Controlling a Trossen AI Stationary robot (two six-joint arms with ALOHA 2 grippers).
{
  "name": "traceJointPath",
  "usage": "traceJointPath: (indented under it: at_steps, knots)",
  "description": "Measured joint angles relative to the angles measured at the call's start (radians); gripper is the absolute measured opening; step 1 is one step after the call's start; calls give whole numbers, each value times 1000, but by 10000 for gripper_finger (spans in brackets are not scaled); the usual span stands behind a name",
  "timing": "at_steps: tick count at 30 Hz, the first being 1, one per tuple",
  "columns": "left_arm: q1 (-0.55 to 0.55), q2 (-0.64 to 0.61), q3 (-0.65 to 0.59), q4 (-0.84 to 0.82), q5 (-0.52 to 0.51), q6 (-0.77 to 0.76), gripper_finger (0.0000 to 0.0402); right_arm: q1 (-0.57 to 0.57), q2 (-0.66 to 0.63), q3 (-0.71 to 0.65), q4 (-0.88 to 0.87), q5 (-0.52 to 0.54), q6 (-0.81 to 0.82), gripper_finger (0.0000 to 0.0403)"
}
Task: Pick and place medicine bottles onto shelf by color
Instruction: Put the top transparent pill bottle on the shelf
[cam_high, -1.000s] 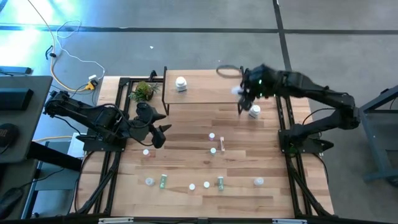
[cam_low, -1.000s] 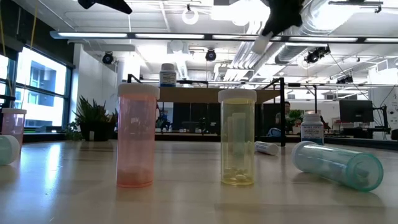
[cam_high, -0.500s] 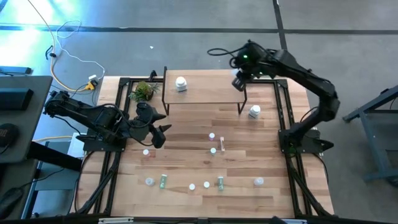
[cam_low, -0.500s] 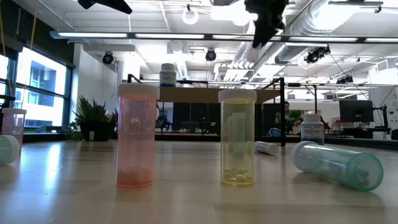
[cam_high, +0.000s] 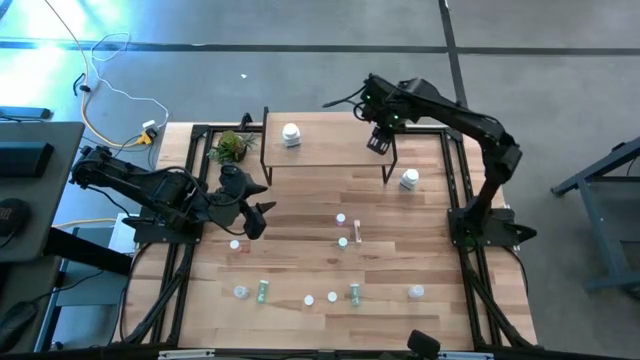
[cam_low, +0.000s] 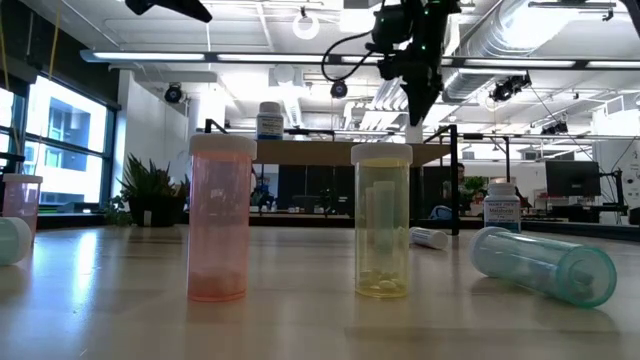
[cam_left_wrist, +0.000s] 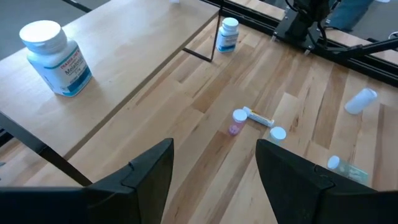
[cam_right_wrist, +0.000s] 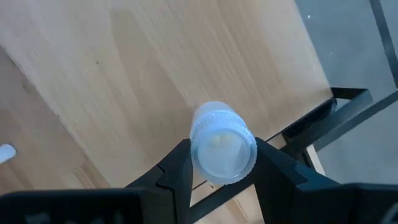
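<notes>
The right gripper (cam_right_wrist: 221, 163) pinches a small round bottle (cam_right_wrist: 222, 149) with a pale ribbed cap between its two dark fingers, holding it above the right end of the shelf (cam_high: 330, 143), a smooth light-wood board on thin black metal legs. A wider white jar (cam_high: 291, 134) with a blue label stands on the shelf's left part. The left gripper (cam_high: 255, 218) waits over the table's left side with its fingers spread and nothing between them. On the butcher-block tabletop (cam_high: 300, 255), cylindrical vials stand or lie scattered: a translucent pink one (cam_low: 217, 216), a yellow one (cam_low: 381, 221) and a pale green one (cam_low: 543, 264) on its side.
</notes>
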Motion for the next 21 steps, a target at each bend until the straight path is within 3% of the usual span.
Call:
traceJointPath:
  at_steps: [12, 21]
  knots:
    - [0, 0, 0, 0, 0, 0, 216, -19, 16, 1, -20, -24, -13, 124]
    - [0, 0, 0, 0, 1, 0, 216, -20, 22, -2, -12, -25, -58, 183]
